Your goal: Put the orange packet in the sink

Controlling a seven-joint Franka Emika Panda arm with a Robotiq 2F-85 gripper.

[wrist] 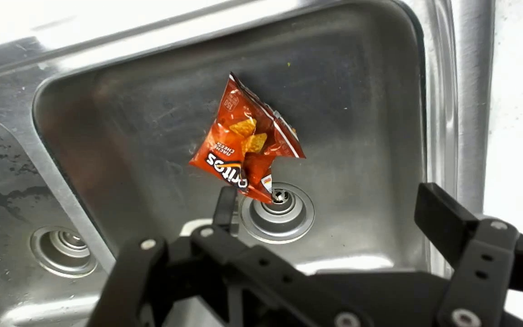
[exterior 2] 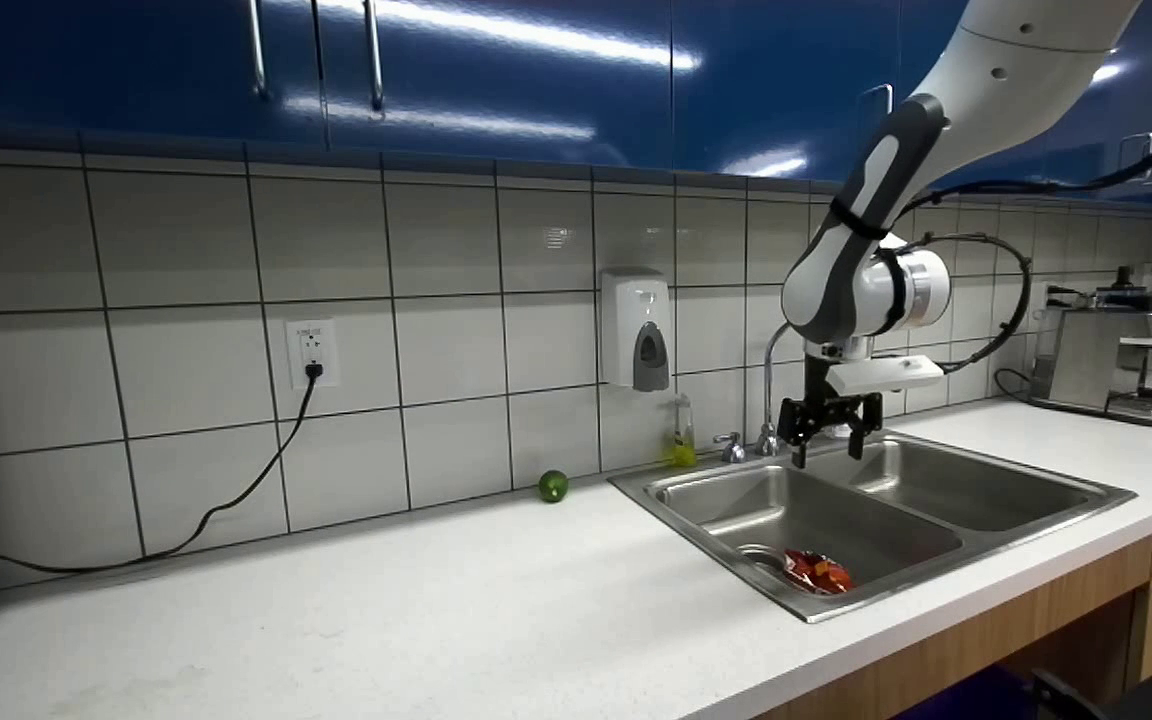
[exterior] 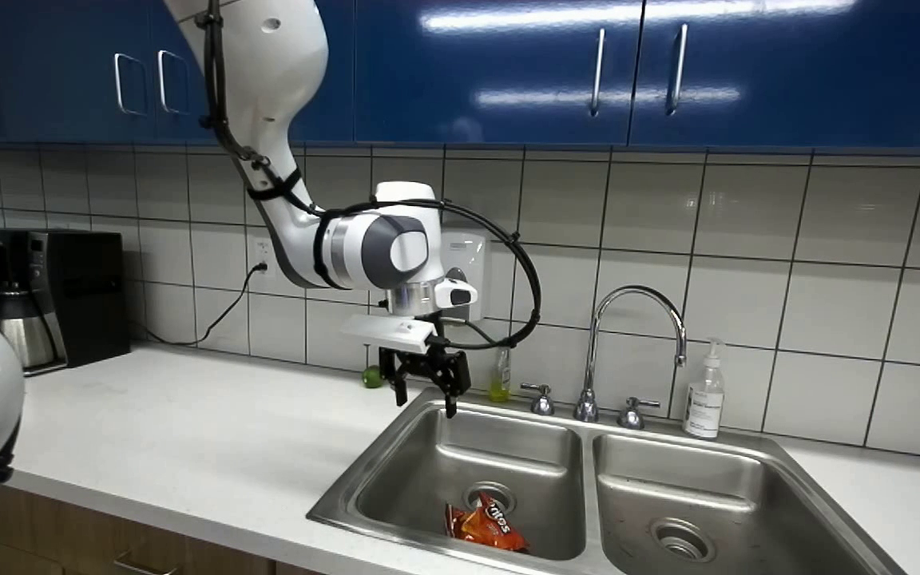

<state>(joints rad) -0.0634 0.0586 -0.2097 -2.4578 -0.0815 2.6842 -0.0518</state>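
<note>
Our claw (exterior: 426,403) hung spread above the sink (exterior: 536,485), where we saw the packet (wrist: 247,141) overlapping the drain (wrist: 282,221).

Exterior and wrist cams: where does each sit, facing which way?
An exterior view: before the sink, facing the faucet and tiled wall; arm and gripper show.
An exterior view: from the lime side of the sink, facing the wall obliquely; arm and gripper show.
Wrist view: wrist-mounted, looking down into the sink; only the gripper shows.
All views share the orange packet in the sink.
</note>
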